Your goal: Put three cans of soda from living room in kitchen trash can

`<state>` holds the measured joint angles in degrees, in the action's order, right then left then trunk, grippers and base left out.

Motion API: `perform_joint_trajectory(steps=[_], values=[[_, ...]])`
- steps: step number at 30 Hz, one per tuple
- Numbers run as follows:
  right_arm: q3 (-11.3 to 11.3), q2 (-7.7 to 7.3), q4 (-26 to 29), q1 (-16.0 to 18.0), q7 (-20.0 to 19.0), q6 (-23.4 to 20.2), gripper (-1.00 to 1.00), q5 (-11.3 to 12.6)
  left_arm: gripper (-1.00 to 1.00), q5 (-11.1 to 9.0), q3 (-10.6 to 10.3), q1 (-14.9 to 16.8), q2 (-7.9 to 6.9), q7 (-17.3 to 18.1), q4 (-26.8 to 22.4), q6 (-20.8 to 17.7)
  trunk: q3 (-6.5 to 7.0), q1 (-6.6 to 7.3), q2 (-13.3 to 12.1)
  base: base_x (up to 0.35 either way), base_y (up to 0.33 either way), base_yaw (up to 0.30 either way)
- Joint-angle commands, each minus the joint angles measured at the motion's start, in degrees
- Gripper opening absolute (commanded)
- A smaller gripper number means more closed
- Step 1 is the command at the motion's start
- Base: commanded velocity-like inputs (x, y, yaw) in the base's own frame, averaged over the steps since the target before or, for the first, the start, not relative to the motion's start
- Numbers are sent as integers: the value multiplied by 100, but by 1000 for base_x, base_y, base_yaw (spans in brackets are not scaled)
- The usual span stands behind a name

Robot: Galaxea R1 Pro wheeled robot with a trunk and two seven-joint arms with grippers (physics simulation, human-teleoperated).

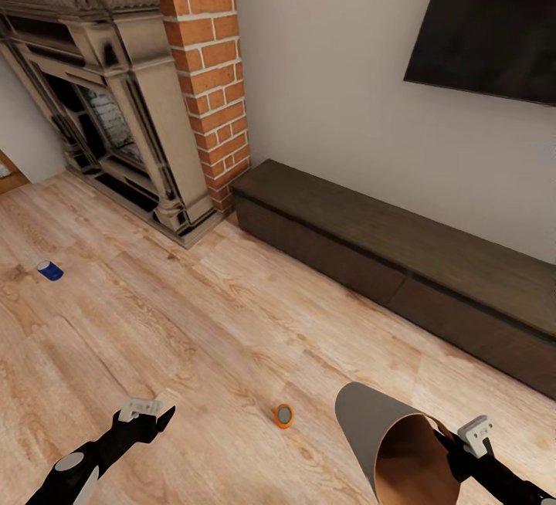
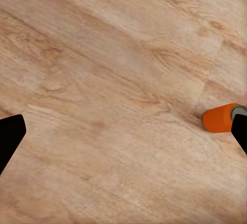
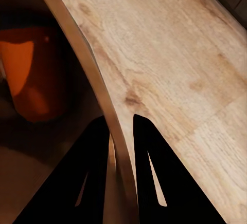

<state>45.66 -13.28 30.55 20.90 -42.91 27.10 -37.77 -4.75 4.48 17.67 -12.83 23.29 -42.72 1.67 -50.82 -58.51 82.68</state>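
Observation:
An orange can of soda point(image 1: 283, 415) stands upright on the light wood floor between my two arms. In the left wrist view this orange can point(image 2: 221, 118) stands close to one finger of my open left gripper point(image 2: 128, 124), which hangs empty above the floor point(image 1: 158, 412). A dark blue can of soda point(image 1: 50, 270) sits on the floor far to the left. My right gripper point(image 1: 452, 443) is shut on the rim of the tilted grey tash can point(image 1: 371, 428). In the right wrist view its fingers point(image 3: 98, 172) pinch that rim point(image 3: 92, 75), and an orange can-like shape point(image 3: 28, 80) lies inside.
This is the living room. A brick fireplace point(image 1: 116, 103) stands at the back left. A long dark low cabinet point(image 1: 401, 258) runs along the wall on the right, under the wall TV point(image 1: 486, 18). Bare wood floor point(image 1: 201, 320) spreads between the two cans.

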Motion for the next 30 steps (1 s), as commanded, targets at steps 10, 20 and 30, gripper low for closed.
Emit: perform_joint_trajectory(steps=[10, 20, 30], values=[[10, -7, 3, 1, -50, -3, -100, 33, 100, 0, -7, 0, 0, 0, 7, -14, 30, 0, 0, 27, 27, -60], [13, -33, 3, 1, -51, -3, -100, 41, 100, 0, -8, 0, 0, 0, 9, -17, 101, 0, 0, 108, 105, -148], [8, -53, 3, 1, -29, -11, -100, 278, 100, 14, -41, 0, 0, -8, 9, -23, 176, 0, 0, 47, 14, -159]])
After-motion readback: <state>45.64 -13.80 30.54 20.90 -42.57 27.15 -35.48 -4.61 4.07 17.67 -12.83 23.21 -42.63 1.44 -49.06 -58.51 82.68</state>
